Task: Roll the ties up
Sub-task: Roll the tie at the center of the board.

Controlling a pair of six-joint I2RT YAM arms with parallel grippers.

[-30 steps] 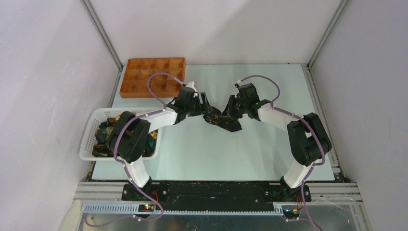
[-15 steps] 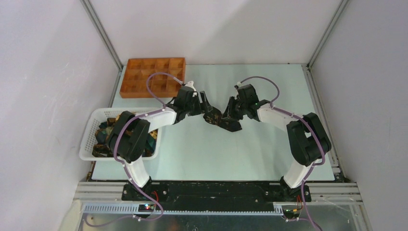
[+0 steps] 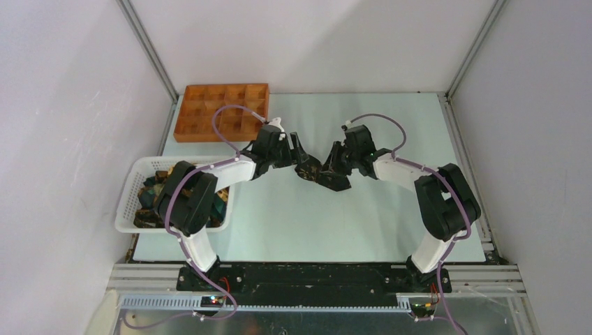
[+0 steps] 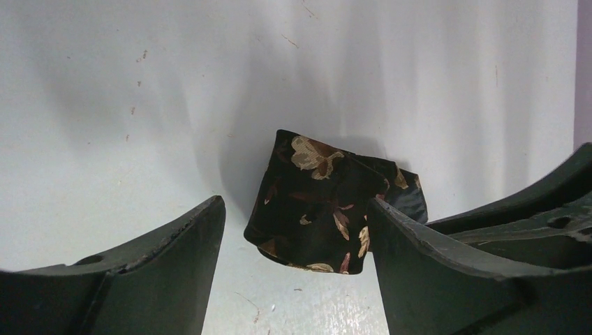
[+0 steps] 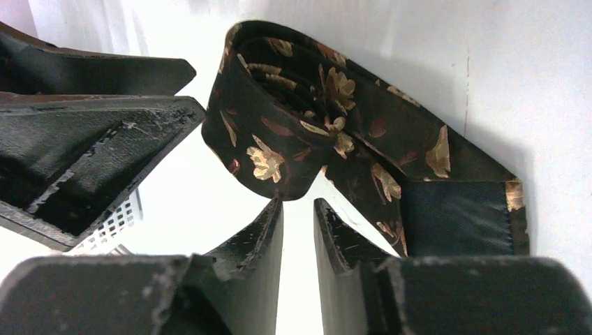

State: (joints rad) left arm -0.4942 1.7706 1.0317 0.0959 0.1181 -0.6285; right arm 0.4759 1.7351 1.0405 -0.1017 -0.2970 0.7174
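Note:
One of the ties [image 3: 317,172], dark with gold and brown leaves, lies partly rolled at the middle of the table between both grippers. In the left wrist view the roll [image 4: 317,209] stands between my left gripper's [image 4: 294,206] wide-open fingers and leans against the right finger [image 4: 419,244]. In the right wrist view the roll [image 5: 293,118] and its flat tail [image 5: 447,202] lie just ahead of my right gripper [image 5: 299,202]. Its fingers stand a narrow gap apart with nothing between them. From above, the left gripper [image 3: 300,158] and right gripper [image 3: 334,167] face each other over the tie.
A white mesh basket [image 3: 130,202] holding more ties [image 3: 150,192] stands at the left edge, under the left arm's elbow. An orange compartment tray [image 3: 216,115] sits at the back left. The left gripper's finger [image 5: 105,139] fills the left of the right wrist view.
The right wrist has hardly moved, and its fingers have parted a little. The left gripper and the tie have hardly moved.

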